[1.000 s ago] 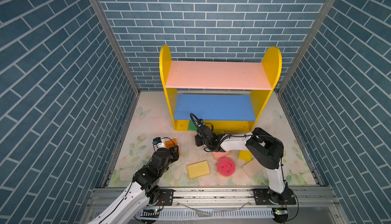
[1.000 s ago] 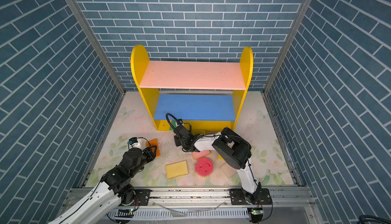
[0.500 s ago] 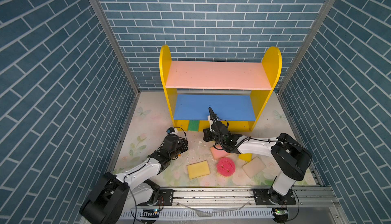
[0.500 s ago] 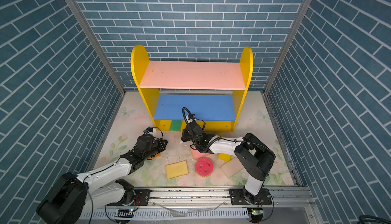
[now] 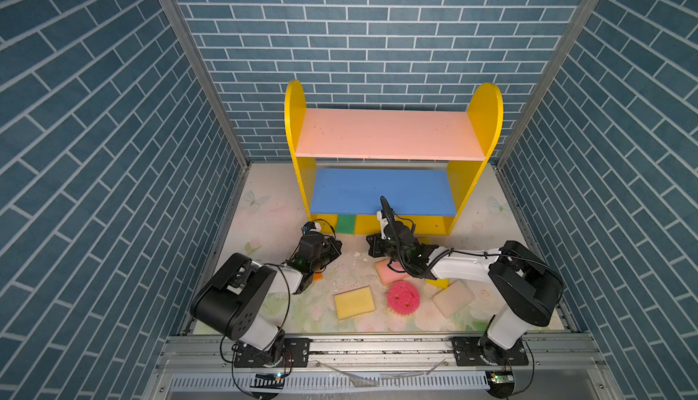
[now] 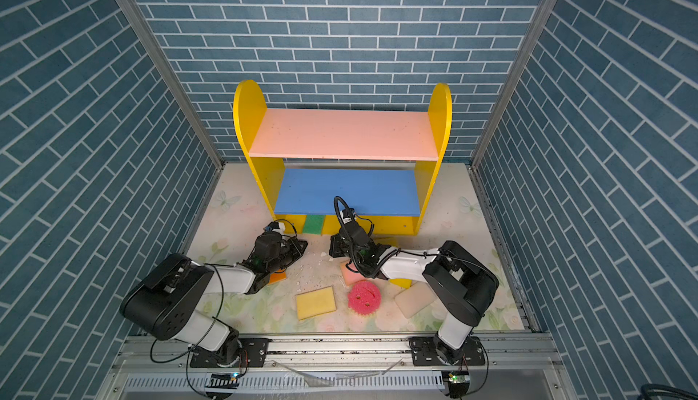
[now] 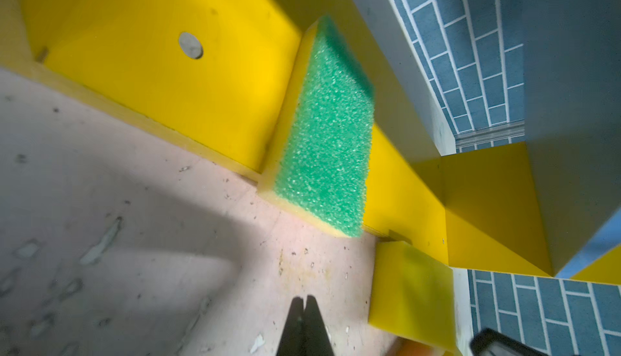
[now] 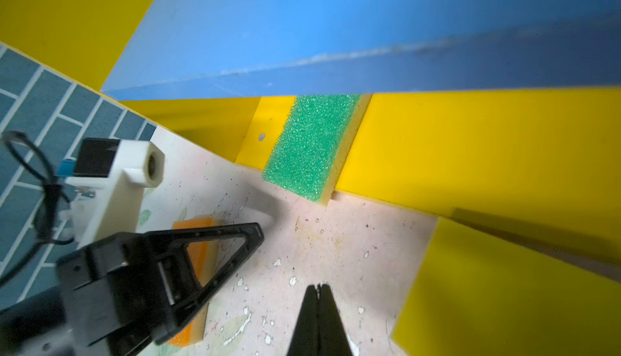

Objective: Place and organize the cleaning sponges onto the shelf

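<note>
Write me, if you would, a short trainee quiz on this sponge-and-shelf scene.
1. True or false: a sponge lies on the pink upper board of the shelf.
2. Where is the green sponge? A: flat on the blue board. B: flat on the yellow base. C: flat beside the round pink sponge.
3. Fill in: the left pincer and the right pincer are both ___.
Key: 1 false; 2 B; 3 shut.
</note>
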Controlling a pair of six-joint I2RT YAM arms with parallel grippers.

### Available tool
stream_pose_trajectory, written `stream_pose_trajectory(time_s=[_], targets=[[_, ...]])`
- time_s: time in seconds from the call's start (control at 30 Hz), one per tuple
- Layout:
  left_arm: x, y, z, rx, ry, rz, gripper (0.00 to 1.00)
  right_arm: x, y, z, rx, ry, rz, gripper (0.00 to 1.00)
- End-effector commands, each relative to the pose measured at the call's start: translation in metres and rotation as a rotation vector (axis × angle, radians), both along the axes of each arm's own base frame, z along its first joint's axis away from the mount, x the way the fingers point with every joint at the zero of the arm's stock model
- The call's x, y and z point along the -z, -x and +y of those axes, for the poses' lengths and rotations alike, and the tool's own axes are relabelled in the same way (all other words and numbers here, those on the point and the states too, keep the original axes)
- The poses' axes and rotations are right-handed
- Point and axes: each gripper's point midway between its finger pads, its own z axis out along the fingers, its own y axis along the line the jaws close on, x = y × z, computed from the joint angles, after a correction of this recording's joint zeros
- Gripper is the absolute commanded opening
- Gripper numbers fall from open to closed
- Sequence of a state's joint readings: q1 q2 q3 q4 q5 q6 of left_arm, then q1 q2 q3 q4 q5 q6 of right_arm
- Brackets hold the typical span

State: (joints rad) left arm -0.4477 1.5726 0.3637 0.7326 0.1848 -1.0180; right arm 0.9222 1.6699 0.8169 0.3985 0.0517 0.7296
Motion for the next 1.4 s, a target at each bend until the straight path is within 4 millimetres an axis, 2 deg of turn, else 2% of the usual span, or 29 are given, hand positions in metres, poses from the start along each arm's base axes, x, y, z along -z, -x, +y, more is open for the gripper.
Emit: stream_pose_trajectory(time_s=[0.0,0.27,0.43,0.77,1.07,1.37], targets=[[-0.013,-0.02,-0.008,-0.038,0.112,-0.076,0.0,-0.01,0.002,-0.005,0.01,-0.042,-0.005,0.0],[0.022,-0.032,-0.008,-0.133,0.253,-0.061,0.0,-0.001,0.005,-0.011,0.021,-0.032,0.014,0.0],[0.038,-0.032,0.0,-0.176,0.233,-0.049,0.0,-0.001,0.004,-0.011,0.019,-0.016,0.012,0.0],[0.043,-0.033,-0.002,-0.163,0.202,-0.028,0.0,0.002,0.001,-0.008,0.018,-0.005,0.019,0.0],[0.033,-0.043,-0.012,-0.133,0.2,-0.046,0.0,0.006,0.0,-0.007,0.016,0.001,0.028,0.0],[0.031,-0.039,-0.011,-0.121,0.162,-0.047,0.0,0.01,0.0,-0.009,0.018,0.008,0.031,0.0]])
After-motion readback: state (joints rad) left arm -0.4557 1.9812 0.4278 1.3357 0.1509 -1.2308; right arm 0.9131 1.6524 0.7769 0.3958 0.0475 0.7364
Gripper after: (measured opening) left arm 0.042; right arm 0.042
